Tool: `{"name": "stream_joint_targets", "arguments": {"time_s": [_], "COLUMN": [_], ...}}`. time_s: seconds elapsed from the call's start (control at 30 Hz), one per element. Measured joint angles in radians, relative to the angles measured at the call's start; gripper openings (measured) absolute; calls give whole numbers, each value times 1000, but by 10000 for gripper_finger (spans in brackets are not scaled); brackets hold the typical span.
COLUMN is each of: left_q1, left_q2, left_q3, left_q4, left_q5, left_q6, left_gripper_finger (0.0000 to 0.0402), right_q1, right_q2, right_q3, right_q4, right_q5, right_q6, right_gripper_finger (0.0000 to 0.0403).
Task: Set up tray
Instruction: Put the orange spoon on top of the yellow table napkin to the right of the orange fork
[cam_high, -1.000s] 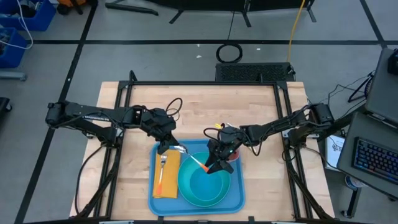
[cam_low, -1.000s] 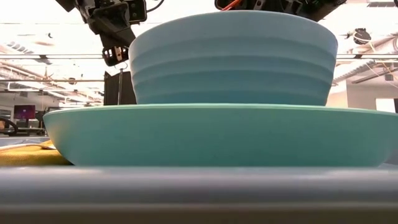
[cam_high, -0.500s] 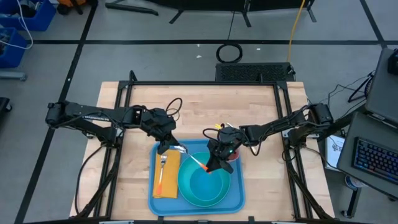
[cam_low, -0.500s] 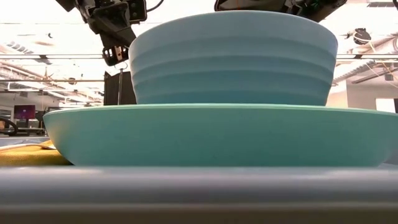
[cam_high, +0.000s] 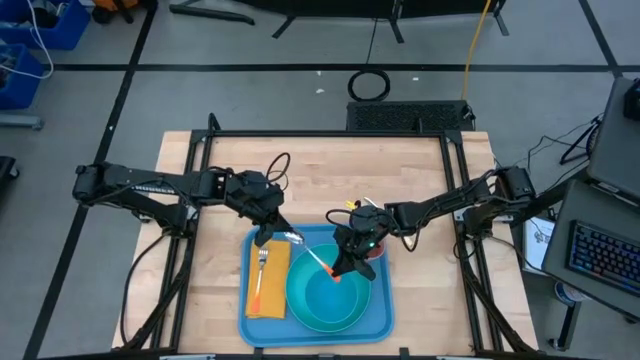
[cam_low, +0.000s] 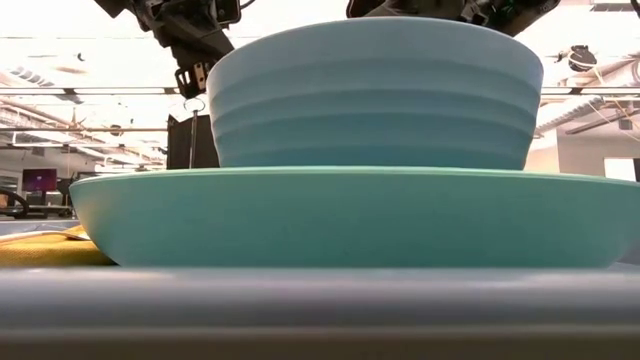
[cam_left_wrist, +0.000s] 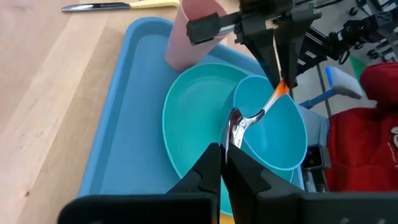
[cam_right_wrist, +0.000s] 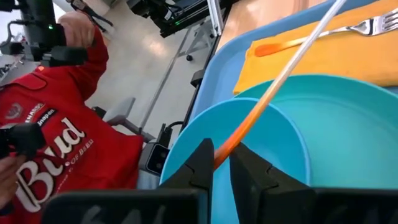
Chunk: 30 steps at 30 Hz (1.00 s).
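The blue tray (cam_high: 382, 312) lies at the table's near middle. On it rest a yellow napkin (cam_high: 272, 292) with a fork (cam_high: 262, 270), a turquoise plate (cam_high: 352, 308) carrying a bowl (cam_low: 375, 95), and a pink cup (cam_high: 372, 262). A spoon (cam_high: 312, 256) with a metal bowl and an orange-ended handle hangs over the plate's far left. My left gripper (cam_high: 272, 238) is shut on its bowl end. My right gripper (cam_high: 340, 272) is shut on its orange end. My left gripper pinches the spoon's metal bowl end (cam_left_wrist: 234, 132) between its two fingers, coming from the table's left and slanting down. The spoon is clear of the plate, its handle running away toward my right gripper. My right gripper pinches the orange free end of the spoon's handle (cam_right_wrist: 227, 149) between its two fingers, coming from the table's right and slanting down. The handle runs on from the fingers toward the napkin, clear of the bowl under it.
A knife (cam_left_wrist: 106, 6) with a yellow handle lies on the bare wood beyond the tray's far edge. A person in a red shirt (cam_right_wrist: 56, 130) sits past the table's near edge. Bare wood lies left and right of the tray.
My right gripper has shut on the orange end of the spoon's handle; a second ago its fingers stood apart on either side of it. My left gripper, with the spoon's bowl end, has risen a little.
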Motion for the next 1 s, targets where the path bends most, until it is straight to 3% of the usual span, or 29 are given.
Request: {"name": "stream_joint_targets", "arguments": {"time_s": [0.17, 0.53, 1.0], "left_q1": [0, -11, -20], "left_q2": [0, 2, -112], "left_q3": [0, 1, -2], "left_q4": [-1, 64, 63], "left_q5": [-8, 62, 7], "left_q6": [3, -5, 106], "left_gripper_finger": [10, 59, 26], "right_q1": [2, 11, 21], "right_q2": [0, 0, -7], "right_q3": [0, 1, 6], "right_q4": [10, 49, 131], "right_q5": [20, 92, 155], "right_q6": [-22, -97, -127], "right_gripper_finger": [25, 9, 3]}}
